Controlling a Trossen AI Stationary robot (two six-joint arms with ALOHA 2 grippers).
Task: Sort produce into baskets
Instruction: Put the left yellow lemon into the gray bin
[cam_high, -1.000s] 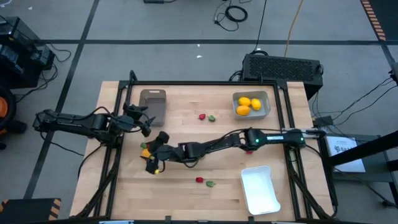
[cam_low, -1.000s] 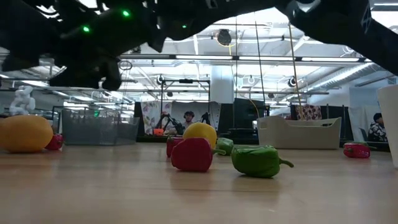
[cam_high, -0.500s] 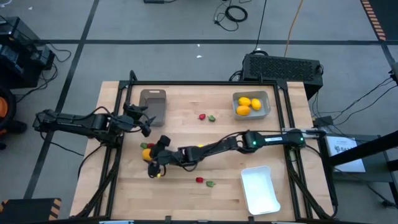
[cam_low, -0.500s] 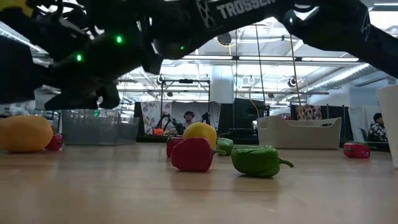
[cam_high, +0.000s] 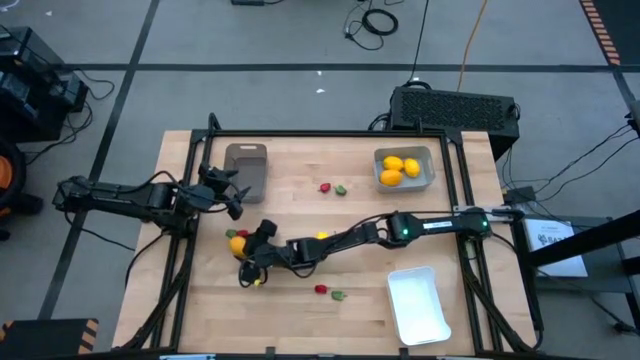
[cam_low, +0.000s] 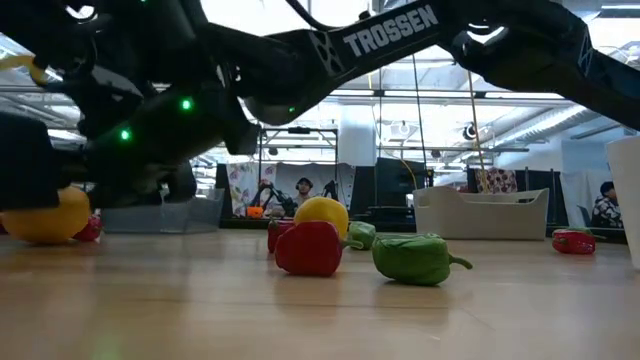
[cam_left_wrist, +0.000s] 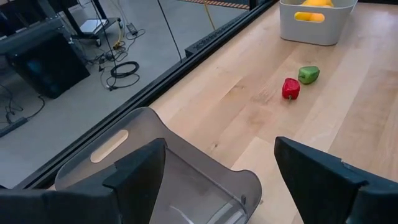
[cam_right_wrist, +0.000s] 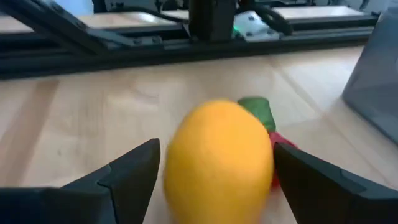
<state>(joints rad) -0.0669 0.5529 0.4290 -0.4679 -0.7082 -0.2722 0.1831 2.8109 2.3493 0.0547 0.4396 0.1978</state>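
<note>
An orange citrus lies on the table at the left, with a green piece and a red piece just behind it. It also shows in the high view. My right gripper is open, low over the table, one finger on each side of the citrus; whether they touch it I cannot tell. My left gripper is open and empty above the near end of the brown-grey basket. The light grey-blue basket at the far right holds several citrus fruits.
A yellow citrus lies under my right arm. A red and a green piece lie near the front edge, and another pair lies at the far middle. The white basket stands at the near right.
My right gripper has come down toward the table and closed in on the orange citrus, which now sits between its open fingers. The citrus has stayed where it was.
</note>
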